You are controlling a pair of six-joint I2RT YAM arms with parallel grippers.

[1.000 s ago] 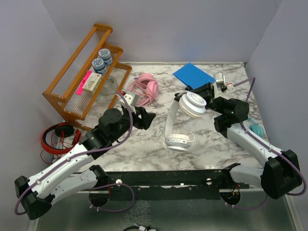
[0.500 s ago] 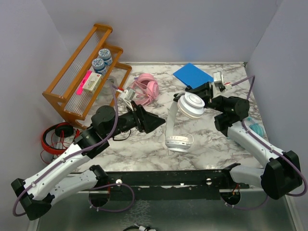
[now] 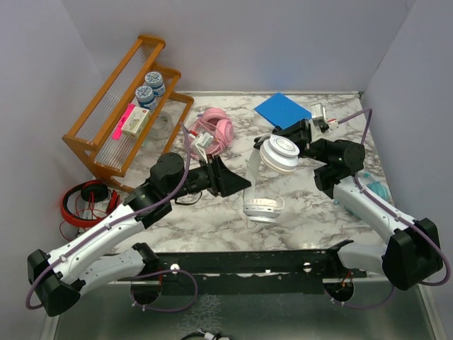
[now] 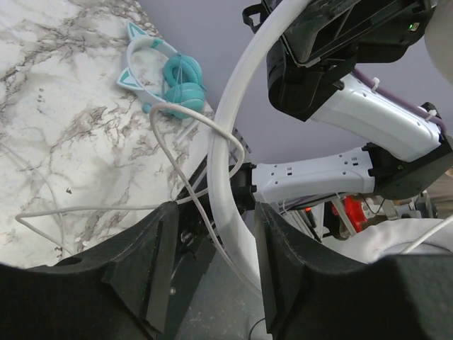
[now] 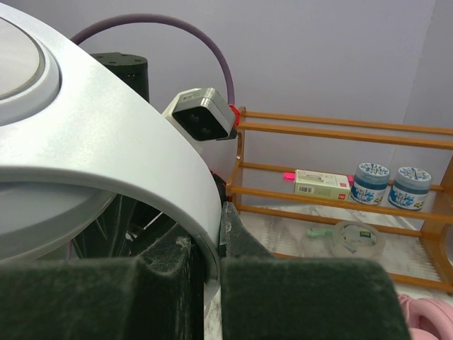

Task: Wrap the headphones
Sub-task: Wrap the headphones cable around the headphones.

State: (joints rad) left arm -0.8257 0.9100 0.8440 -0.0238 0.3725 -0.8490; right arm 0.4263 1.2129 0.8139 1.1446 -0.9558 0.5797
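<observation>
Clamped tight on the band [image 4: 230, 127] of the white headphones [image 3: 282, 152] with the right gripper [image 5: 209, 244]. Straddling that upright band and the loose cord [image 4: 92, 210] with the left gripper [image 4: 212, 212] — fingers [image 4: 152, 269] apart, nearer the cord.

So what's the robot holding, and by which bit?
The right claw pinches the white headphones by the band, beside the raised ear cup. The left claw is open, fingers either side of the band, not gripping.
</observation>
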